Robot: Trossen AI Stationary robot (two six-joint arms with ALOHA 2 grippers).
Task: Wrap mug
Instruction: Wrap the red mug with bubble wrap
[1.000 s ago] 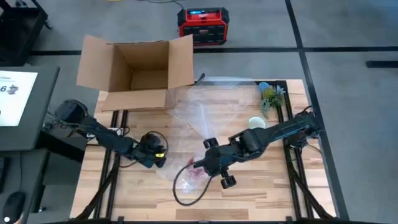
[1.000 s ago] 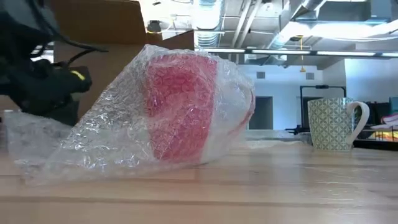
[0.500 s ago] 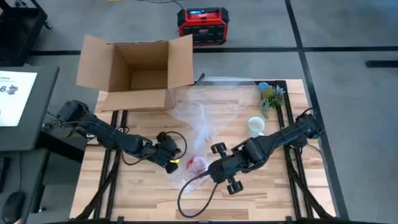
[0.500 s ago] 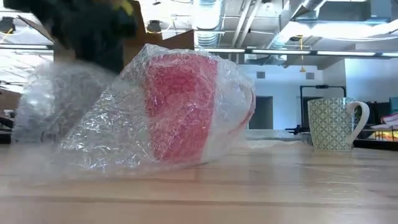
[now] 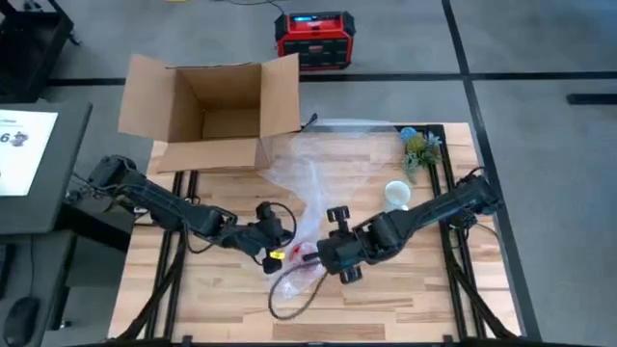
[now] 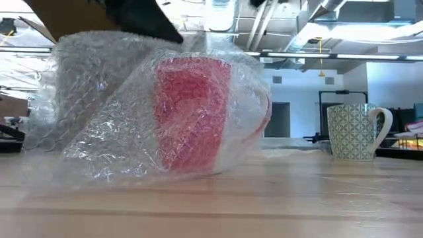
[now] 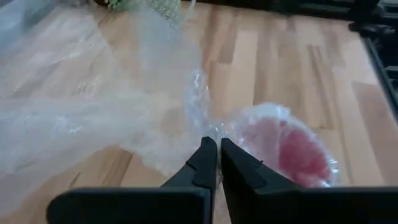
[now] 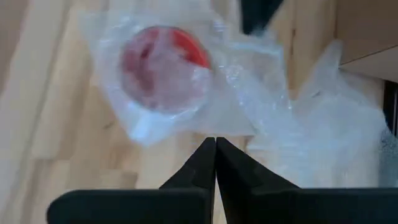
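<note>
From overhead, both grippers meet at the front middle of the table, with the red mug tucked between them under the bubble wrap. The left gripper is right at the mug's left side and the right gripper right at its other side; I can't tell from up here what either one's fingers are doing. The box sits open at the back left and the white mug stands well off to the right, out of the way. Table-level view: the mug looks to be standing upright on the table, the handle side toward the patterned mug, and the wrap is bunched up loose on the left. Being upright, I reckon it could tip or slide if either arm tugs the sheet sideways. Left wrist view: the fingers are closed nearly together right at the wrap's edge, apparently pinching it, with the mug just beyond. That thin pinch could slip and let the fold flop open. Right wrist view: the fingers are shut together too, no wrap clearly between them, mug's mouth facing the camera.
</note>
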